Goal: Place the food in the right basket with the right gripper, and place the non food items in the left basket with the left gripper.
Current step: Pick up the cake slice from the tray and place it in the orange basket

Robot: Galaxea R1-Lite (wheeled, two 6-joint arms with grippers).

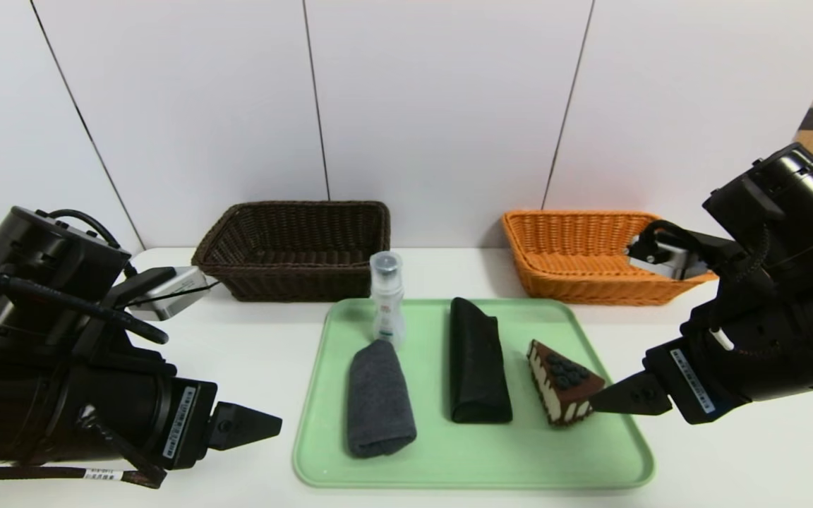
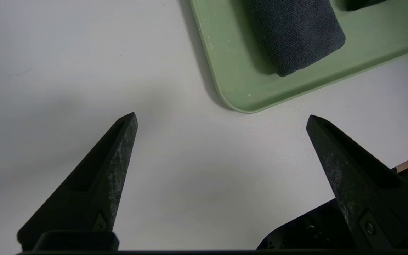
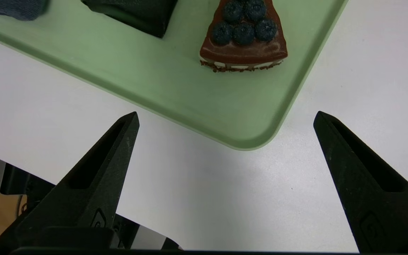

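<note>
While nothing is sorted yet, the head view shows a green tray (image 1: 611, 451) on the white worktop (image 1: 251, 353) carrying a bottle (image 1: 387, 296), grey towel roll (image 1: 378, 398), black pouch (image 1: 477, 360) and cake slice (image 1: 563, 381); the brown basket (image 1: 293, 250) and orange basket (image 1: 576, 257) wait behind. From the left wrist, the left gripper (image 2: 221, 118) hovers, fingers released, beside the tray's corner, apparently lined up for the towel roll. From the right wrist, the right gripper (image 3: 225, 117), fingers spread, faces the cake, the only food.
</note>
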